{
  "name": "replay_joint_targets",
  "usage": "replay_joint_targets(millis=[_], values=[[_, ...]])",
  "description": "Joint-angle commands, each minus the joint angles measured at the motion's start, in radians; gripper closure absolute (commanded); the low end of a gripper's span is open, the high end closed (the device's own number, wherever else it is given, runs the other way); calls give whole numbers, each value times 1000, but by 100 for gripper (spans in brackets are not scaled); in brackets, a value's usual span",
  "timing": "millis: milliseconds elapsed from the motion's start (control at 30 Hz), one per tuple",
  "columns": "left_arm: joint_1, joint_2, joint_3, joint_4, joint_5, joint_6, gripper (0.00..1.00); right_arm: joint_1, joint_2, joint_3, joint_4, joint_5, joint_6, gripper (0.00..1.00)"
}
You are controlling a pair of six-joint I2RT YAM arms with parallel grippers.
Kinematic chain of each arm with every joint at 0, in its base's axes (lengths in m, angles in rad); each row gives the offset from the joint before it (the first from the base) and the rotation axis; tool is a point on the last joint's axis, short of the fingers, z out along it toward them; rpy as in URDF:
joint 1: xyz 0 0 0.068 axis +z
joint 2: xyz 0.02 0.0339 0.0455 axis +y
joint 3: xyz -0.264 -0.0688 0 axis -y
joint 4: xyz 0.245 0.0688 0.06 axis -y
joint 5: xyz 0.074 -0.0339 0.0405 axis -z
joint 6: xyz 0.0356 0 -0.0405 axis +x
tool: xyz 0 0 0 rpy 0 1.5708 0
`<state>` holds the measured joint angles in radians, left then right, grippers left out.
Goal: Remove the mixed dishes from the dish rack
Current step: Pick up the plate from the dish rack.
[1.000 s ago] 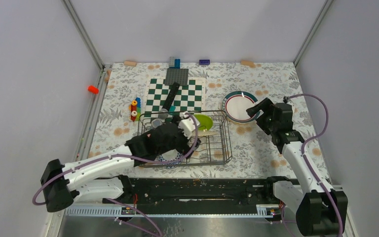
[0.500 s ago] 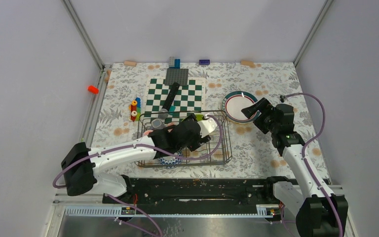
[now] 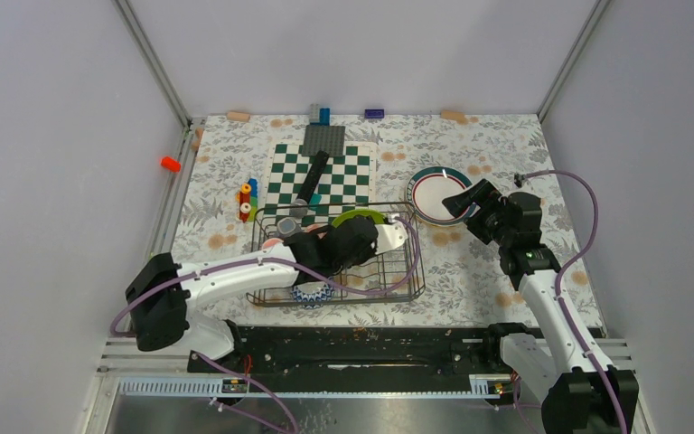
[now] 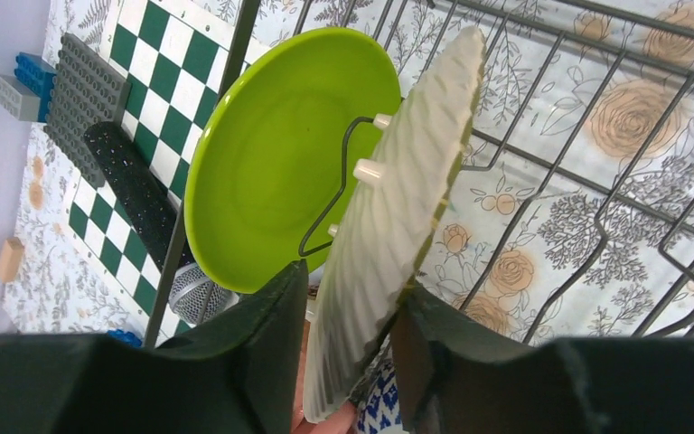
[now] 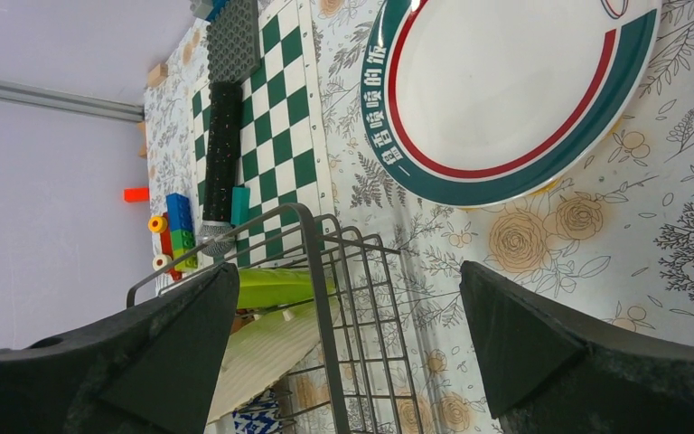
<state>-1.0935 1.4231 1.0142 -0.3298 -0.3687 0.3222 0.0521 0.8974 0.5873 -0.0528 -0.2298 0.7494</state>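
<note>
Grasping the ribbed pale plate [image 4: 389,208] by its upper rim, the nearer left end effector [image 4: 348,303] held it on edge in the dish rack [image 3: 402,271] beside the lime-green plate [image 4: 280,154]; the right end effector [image 5: 343,289] gaped empty.

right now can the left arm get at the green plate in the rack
Probably not directly. The left claw looks clamped on the pale ribbed plate, which stands between it and the green plate in the rack. That plate likely has to come out first.
</note>
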Motion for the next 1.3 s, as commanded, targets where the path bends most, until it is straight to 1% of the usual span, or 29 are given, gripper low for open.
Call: replay_joint_targets(millis=[0,100,167,267,333,667,900,1167,1267], values=[[-2,25,70,-21,-21,55,63,2,-15,-5,36,-19,-21,0],[-2,43,99,-52,-17,69,70,2,-15,-5,38,-15,-22,0],[-2,55,121,-77,-20,79,78,2,-16,-6,36,2,-23,0],[-2,62,142,-99,-46,96,93,2,-24,-5,16,38,-27,0],[-3,62,157,-115,-57,105,100,2,-32,-7,14,51,-30,0],[-4,37,226,-188,-62,163,100,1,-35,-9,22,48,-30,0],[-15,-16,273,-229,-80,207,100,2,-30,-8,31,28,-30,1],[-20,-114,297,-229,14,202,100,1,-48,-22,42,13,-25,0],[-20,-146,289,-226,32,201,100,1,-57,-29,88,1,-21,0]])
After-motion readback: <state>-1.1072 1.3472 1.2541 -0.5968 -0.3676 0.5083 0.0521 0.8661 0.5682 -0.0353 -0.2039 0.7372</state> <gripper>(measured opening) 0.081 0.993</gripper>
